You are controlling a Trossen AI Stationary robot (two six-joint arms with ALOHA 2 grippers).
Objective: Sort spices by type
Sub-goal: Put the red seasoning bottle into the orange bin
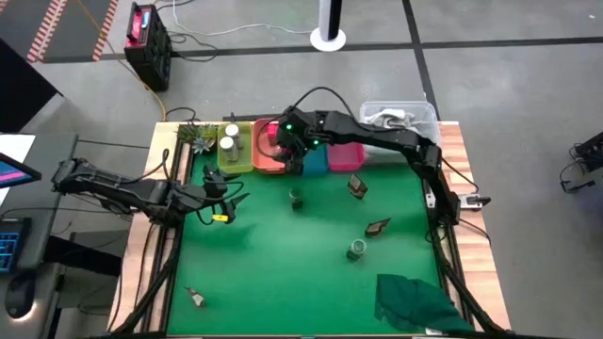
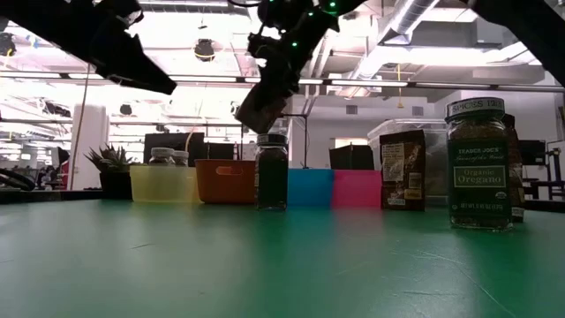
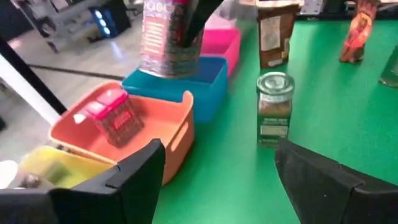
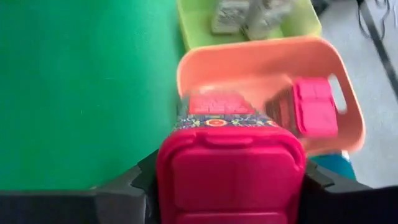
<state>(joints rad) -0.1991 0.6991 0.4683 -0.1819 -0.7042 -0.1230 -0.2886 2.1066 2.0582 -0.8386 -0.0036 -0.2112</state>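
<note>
While the left gripper (image 1: pixel 229 200) waits with jaws spread above the green table (image 1: pixel 283 273) near its left edge, the right gripper (image 1: pixel 287 143) hangs over the row of trays at the back, its jaws pinching a pink-lidded packet (image 4: pixel 230 163). The packet is boxy, with a glossy moulded pink lid and a patterned foil-like band around its sides. It sits squarely between the two dark fingers (image 4: pixel 121 186), just above the orange tray (image 4: pixel 249 59). That tray is smooth plastic with rounded corners and a slot handle, and a second pink packet (image 4: pixel 314 115) already lies inside it, tilted against the wall. Beside it the yellow-green tray (image 1: pixel 236 155) holds two white-capped jars (image 1: pixel 229 139). On the other side stand the blue tray (image 3: pixel 205 81) and the pink tray (image 1: pixel 346 155), touching one another in line.

Out on the felt-like green cloth, a small round glass jar (image 3: pixel 274 109) with a silver lid stands upright near the blue tray. Another jar (image 1: pixel 357 249) stands farther forward, well apart. Two brown flat sachets (image 1: pixel 357 185) rest to the right of them, one near the pink tray, the other (image 1: pixel 378 227) mid-table. A crumpled dark green cloth (image 1: pixel 415 299) lies at the front right corner. The table's centre and front left lie open, apart from one small item (image 1: pixel 196 298) near the front left edge.
</note>
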